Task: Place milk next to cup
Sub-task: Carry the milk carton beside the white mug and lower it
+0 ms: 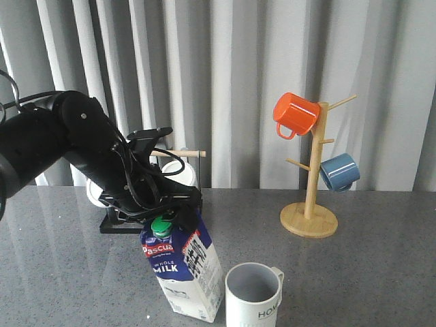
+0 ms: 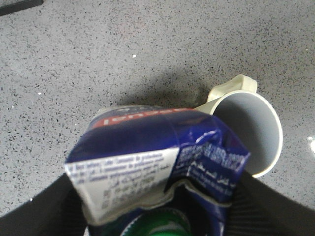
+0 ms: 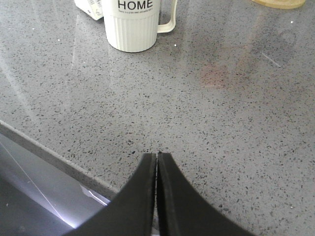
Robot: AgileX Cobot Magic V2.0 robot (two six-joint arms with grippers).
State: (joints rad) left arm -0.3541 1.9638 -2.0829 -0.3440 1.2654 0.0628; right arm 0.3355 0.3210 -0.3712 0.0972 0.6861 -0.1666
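Observation:
The blue and white milk carton (image 1: 184,272) with a green cap stands tilted on the grey table, just left of the off-white ribbed "HOME" cup (image 1: 253,294). My left gripper (image 1: 170,212) is open around the carton's gable top. In the left wrist view the carton (image 2: 152,162) fills the space between my fingers and the cup (image 2: 251,132) sits right beside it. My right gripper (image 3: 157,157) is shut and empty near the table's front edge, with the cup (image 3: 132,24) and the carton's base (image 3: 88,9) farther off. The right gripper is out of the front view.
A wooden mug tree (image 1: 310,204) at the right rear carries an orange mug (image 1: 295,114) and a blue mug (image 1: 339,172). A black stand (image 1: 122,221) with a white mug (image 1: 178,174) is behind my left arm. The table's front edge (image 3: 54,157) is near my right gripper.

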